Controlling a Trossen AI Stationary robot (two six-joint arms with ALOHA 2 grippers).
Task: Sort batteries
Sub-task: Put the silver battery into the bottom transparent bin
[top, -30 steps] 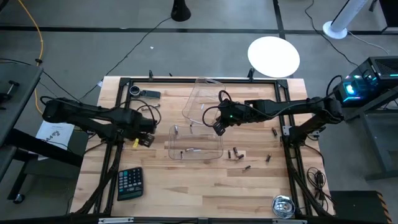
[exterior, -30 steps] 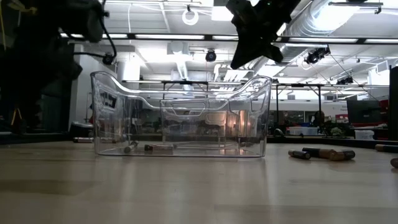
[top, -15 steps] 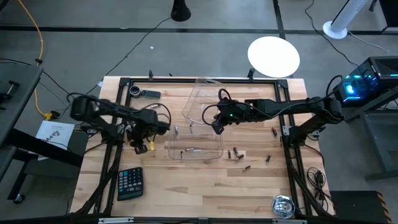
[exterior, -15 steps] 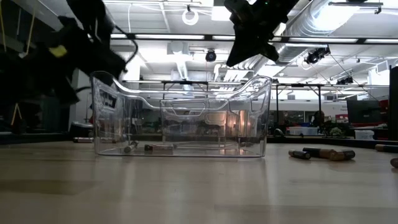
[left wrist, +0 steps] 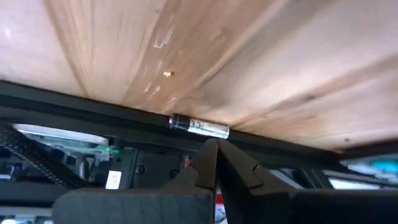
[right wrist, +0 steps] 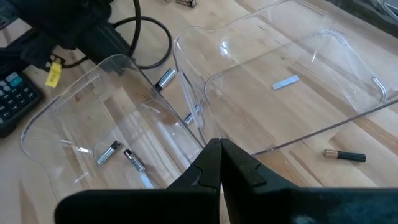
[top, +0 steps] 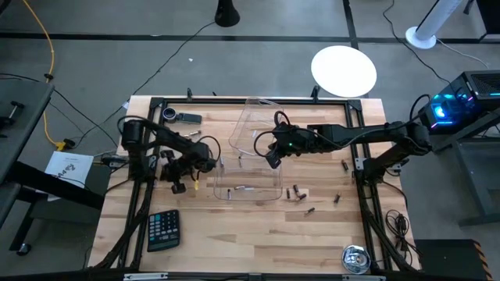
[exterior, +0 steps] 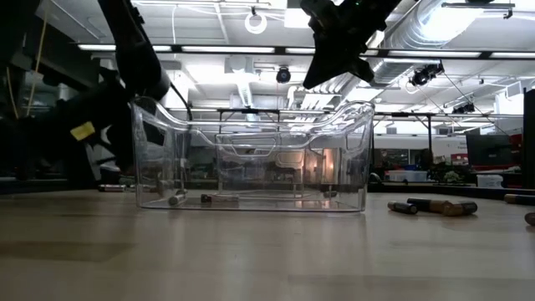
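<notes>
A pale wooden plank table [top: 258,234] with a black metal frame is carrying everything, and two dark six-joint arms are reaching in over it from the left and right edges. Near the table's middle a clear plastic tray [top: 246,179] is sitting with a second clear plastic tray [top: 251,125] just behind it toward the far edge; the right wrist view is showing the two touching along one wall. A dark calculator with pale keys [top: 163,229] is lying near the front left corner, and a round black-and-silver tape measure [top: 355,258] is lying near the front right corner. The left end effector [top: 192,185] is hanging low over the left frame rail, its fingers pressed together on nothing; its wrist view is showing a single silvery battery with a dark end [left wrist: 199,126] lying at the table's edge against the black frame. The right end effector [top: 271,161] is hovering above the line where the two trays meet, its fingers likewise pinched together and empty. Several small dark and silvery cylindrical batteries [top: 238,190] are lying on the floor of the nearer tray, with one more resting near its far left corner. More loose batteries [top: 294,192] are lying scattered on the bare wood to the right of the trays, toward the right edge.
</notes>
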